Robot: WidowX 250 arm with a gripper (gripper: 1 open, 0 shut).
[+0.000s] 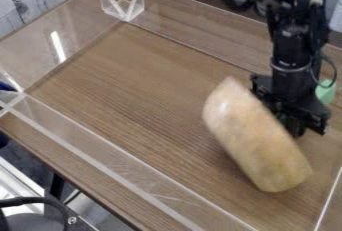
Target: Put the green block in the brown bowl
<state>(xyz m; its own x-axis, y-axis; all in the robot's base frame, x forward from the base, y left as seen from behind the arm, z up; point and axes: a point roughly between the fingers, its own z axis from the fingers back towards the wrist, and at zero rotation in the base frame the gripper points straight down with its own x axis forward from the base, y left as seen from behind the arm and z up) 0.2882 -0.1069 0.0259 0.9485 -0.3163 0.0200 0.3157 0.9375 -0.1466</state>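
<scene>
The brown bowl (254,140) is tipped up on its edge at the right of the table. Its rounded outside faces the camera and its inside is hidden. My gripper (305,120) comes down from above at the bowl's far right rim and presses against that rim, with the fingertips partly hidden behind the wood. The green block (325,92) shows only as a small bright green patch just behind and to the right of the gripper, near the right edge of the view.
The wooden tabletop (120,85) is fenced by low clear acrylic walls (80,140) along the front and left. A small clear acrylic stand (123,2) sits at the back left corner. The right wall runs close to the gripper.
</scene>
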